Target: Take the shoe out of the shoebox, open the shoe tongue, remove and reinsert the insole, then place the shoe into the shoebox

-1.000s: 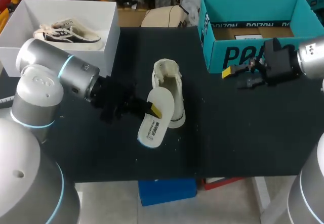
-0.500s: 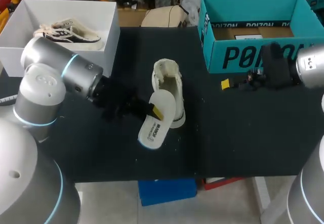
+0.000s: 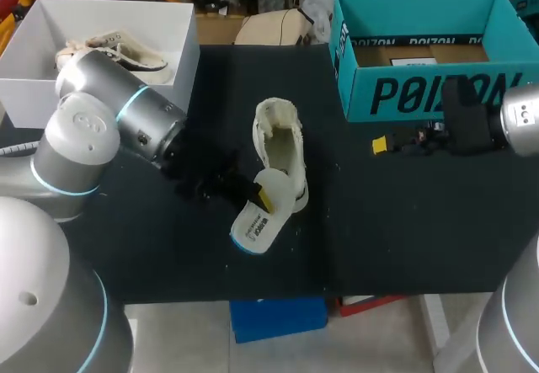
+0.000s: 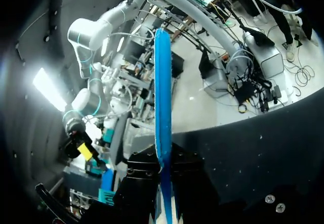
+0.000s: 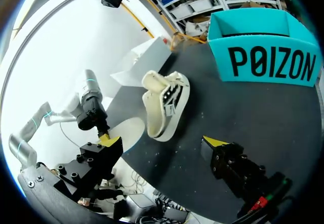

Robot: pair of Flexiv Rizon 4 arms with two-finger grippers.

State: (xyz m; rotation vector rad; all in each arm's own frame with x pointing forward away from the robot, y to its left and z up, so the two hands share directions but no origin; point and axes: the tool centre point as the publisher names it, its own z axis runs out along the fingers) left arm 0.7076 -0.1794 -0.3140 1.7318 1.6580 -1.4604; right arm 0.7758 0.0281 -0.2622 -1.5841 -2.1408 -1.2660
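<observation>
Left hand (image 3: 261, 196), clamped on insole (image 3: 255, 226), has tipped it lower over shoe's (image 3: 280, 147) near end, centre frame. Right hand (image 5: 162, 141) open, drifted right.

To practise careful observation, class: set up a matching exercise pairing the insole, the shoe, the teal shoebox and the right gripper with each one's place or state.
1 insole
2 shoe
3 teal shoebox
4 right gripper

a open, empty
b lying mid-way across the table
c clamped in the left gripper
d at the table's back right

Pairs: 1-c, 2-b, 3-d, 4-a
</observation>
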